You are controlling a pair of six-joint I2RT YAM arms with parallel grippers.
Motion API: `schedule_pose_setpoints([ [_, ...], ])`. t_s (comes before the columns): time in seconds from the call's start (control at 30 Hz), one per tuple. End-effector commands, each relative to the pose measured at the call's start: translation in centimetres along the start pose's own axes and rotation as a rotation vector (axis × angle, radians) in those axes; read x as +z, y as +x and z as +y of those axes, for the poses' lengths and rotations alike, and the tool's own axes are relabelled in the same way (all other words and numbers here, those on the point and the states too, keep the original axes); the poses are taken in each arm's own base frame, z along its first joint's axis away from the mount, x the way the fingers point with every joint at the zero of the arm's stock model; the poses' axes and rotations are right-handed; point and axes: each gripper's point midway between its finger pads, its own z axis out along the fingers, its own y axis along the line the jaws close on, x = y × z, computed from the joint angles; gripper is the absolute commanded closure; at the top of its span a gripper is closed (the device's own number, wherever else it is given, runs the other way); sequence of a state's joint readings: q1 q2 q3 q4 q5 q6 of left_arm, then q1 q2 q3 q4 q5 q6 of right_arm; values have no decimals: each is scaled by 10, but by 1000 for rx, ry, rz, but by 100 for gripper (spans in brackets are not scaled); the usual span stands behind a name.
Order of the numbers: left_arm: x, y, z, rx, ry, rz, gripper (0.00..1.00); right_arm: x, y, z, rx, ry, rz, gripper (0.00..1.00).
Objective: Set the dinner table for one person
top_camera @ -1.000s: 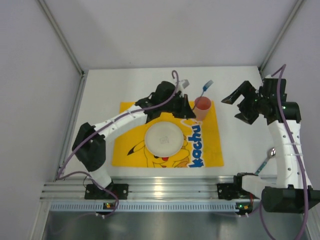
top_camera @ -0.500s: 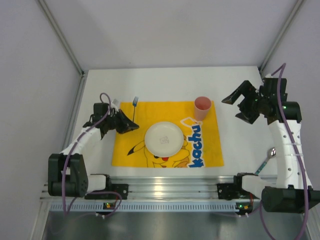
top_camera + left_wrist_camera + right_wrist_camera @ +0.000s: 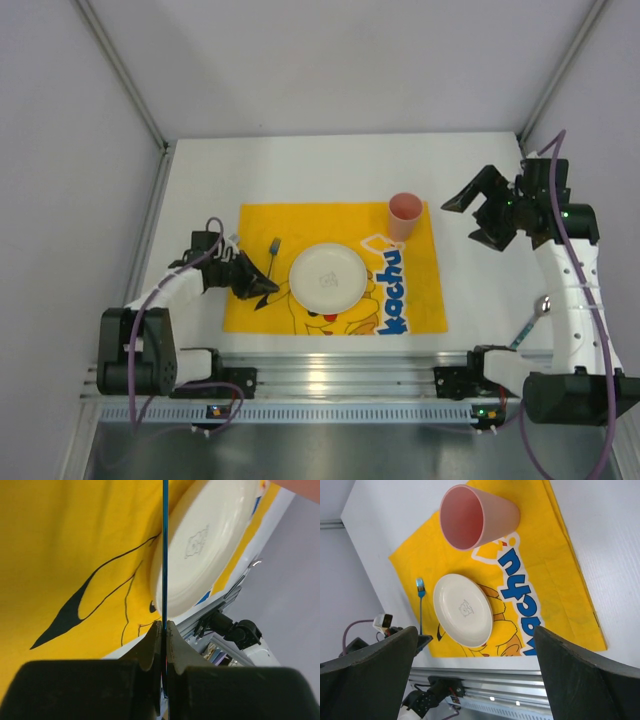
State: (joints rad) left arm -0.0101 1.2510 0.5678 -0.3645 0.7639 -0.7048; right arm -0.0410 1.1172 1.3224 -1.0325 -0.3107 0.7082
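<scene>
The white dinner table (image 3: 300, 170) carries a yellow cartoon placemat (image 3: 335, 222). On the mat are a white plate (image 3: 326, 277) and a pink cup (image 3: 404, 214) at its far right corner. My left gripper (image 3: 255, 283) is shut on the handle of a blue fork (image 3: 273, 250), low over the mat just left of the plate. In the left wrist view the fork (image 3: 164, 555) runs edge-on from the gripper (image 3: 164, 627) past the plate (image 3: 205, 540). My right gripper (image 3: 472, 215) is open and empty, raised right of the cup. The right wrist view shows cup (image 3: 475, 517), plate (image 3: 462, 610) and fork (image 3: 420, 605).
A spoon (image 3: 537, 315) lies on the table at the near right, beside the right arm's base. A metal rail (image 3: 330, 380) runs along the near edge. Grey walls close in the left, right and far sides.
My left arm swung with the fork from beside the cup to the mat's left side, then came nearer alongside the plate. The right arm barely moved.
</scene>
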Motion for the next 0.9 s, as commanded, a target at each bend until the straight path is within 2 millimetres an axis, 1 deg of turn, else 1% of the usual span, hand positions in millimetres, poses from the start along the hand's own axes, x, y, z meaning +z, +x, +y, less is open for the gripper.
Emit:
schedule_pose_setpoints([
  [0.0, 9, 14, 30, -104, -84, 70, 100, -2, 0, 7, -31, -35, -13, 0],
  [0.03, 9, 13, 35, -140, -93, 71, 100, -2, 0, 7, -32, -36, -14, 0],
  [0.1, 12, 17, 40, -182, -105, 103, 100, -1, 1, 7, -33, -34, -9, 0],
  [0.17, 12, 19, 43, -193, -119, 114, 100, -1, 2, 6, -34, -34, -9, 0],
  [0.2, 12, 20, 43, -193, -121, 117, 98, -1, 2, 6, -33, -32, -11, 0],
  [0.23, 11, 19, 40, -185, -117, 112, 93, -2, 1, 6, -35, -31, -15, 0],
  [0.27, 9, 22, 41, -194, -129, 120, 86, -2, 1, 5, -37, -31, -15, 0],
  [0.3, 7, 21, 42, -178, -142, 113, 65, -2, 2, 4, -39, -27, -15, 0],
  [0.33, 4, 17, 39, -168, -151, 104, 50, -1, 2, 4, -40, -25, -15, 0],
  [0.37, 0, 22, 42, -176, -183, 118, 37, -1, 2, 3, -41, -25, -15, 0],
  [0.4, -4, 21, 39, -169, -190, 111, 2, -1, 2, 3, -42, -23, -13, 0],
  [0.43, -8, 16, 33, -154, -196, 93, 2, -1, 2, 2, -43, -19, -17, 0],
  [0.5, -19, 16, 21, -152, -197, 68, 2, -2, -1, 3, -55, -17, -28, 0],
  [0.57, -30, 5, 0, -127, -165, 11, 2, -4, -6, 0, -69, 5, -46, 0],
  [0.6, -33, 2, -6, -120, -155, -5, 2, -7, -10, 2, -82, 7, -64, 0],
  [0.63, -38, -8, -21, -93, -129, -33, 2, -9, -15, 0, -93, 30, -87, 0],
  [0.67, -41, -14, -28, -85, -128, -58, 2, -8, -18, -4, -111, 54, -89, 0],
  [0.7, -45, -19, -32, -76, -136, -72, 2, -10, -25, -7, -124, 85, -119, 0],
  [0.73, -53, -32, -48, -36, -122, -112, 2, -10, -28, -11, -132, 106, -126, 0],
  [0.77, -56, -39, -52, -15, -134, -140, 2, -7, -31, -15, -146, 130, -129, 0],
  [0.8, -60, -49, -51, 9, -168, -181, 2, -4, -30, -23, -146, 162, -125, 0],
  [0.83, -67, -60, -62, 42, -167, -226, 2, -1, -36, -39, -139, 241, -150, 0],
  [0.87, -71, -65, -66, 64, -169, -252, 2, 1, -38, -52, -109, 300, -169, 0],
])
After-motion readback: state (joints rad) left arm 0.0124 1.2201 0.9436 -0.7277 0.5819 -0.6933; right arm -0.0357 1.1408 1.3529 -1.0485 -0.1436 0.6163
